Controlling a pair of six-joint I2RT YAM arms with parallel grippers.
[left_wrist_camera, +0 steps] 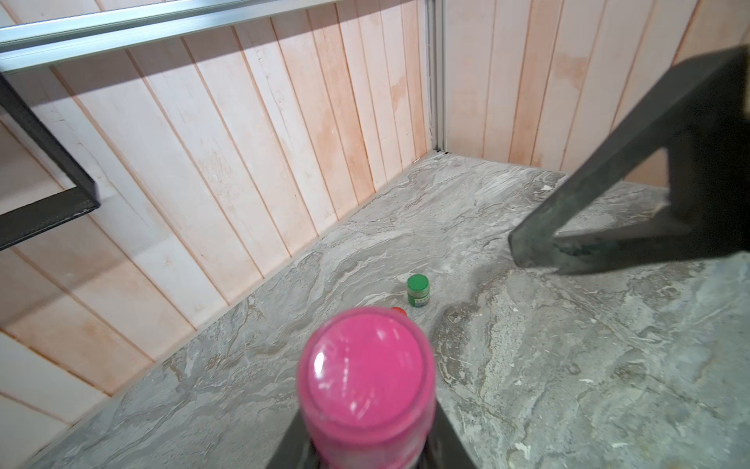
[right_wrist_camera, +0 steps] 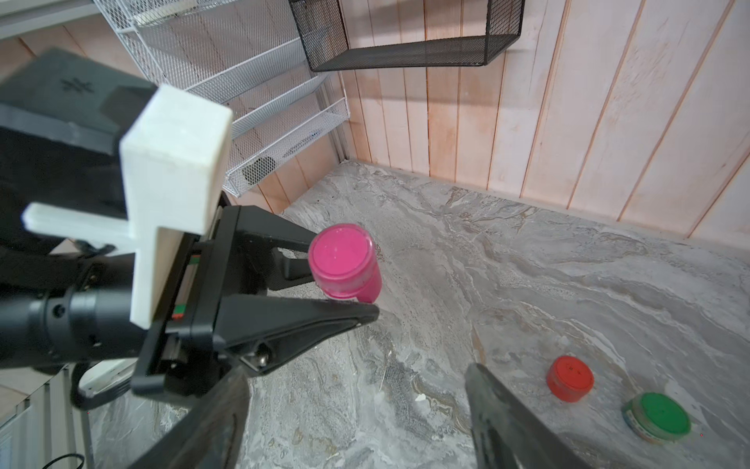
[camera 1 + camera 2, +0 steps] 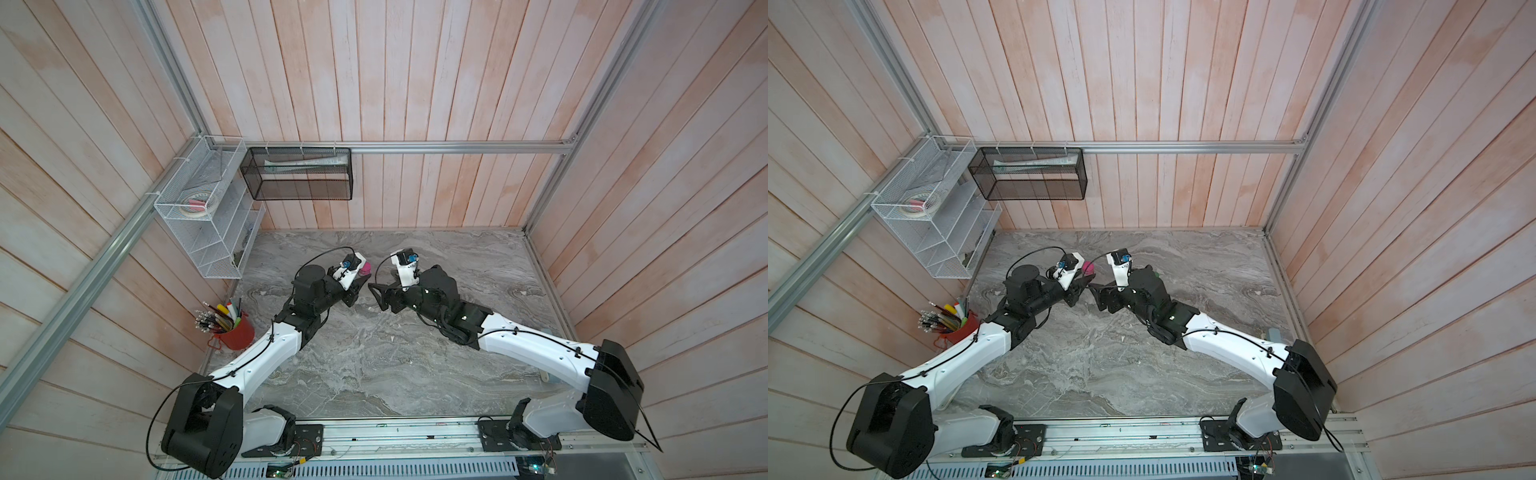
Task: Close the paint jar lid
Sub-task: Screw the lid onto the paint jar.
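Pink paint jar [image 2: 345,268] clenched in the left tool [image 2: 345,276], lid [image 2: 341,253] on top; right tool [image 2: 357,377] released nearby.

In a top view the jar [image 3: 365,268] is near the frame's centre, over the desk [image 2: 527,284], with the right tool's jaws spread wide, empty and apart from it. I cannot tell whether the lid is fully tight. If it needs another turn, the right tool should come in square on the rim, pinch lightly and twist while the left tool steadies the body. A red jar [image 2: 570,377] and green jar [image 2: 658,416] stand together, well apart from the pink one. A pen cup [image 3: 237,334] sits at the desk's left edge. Nothing appears to block the approach.
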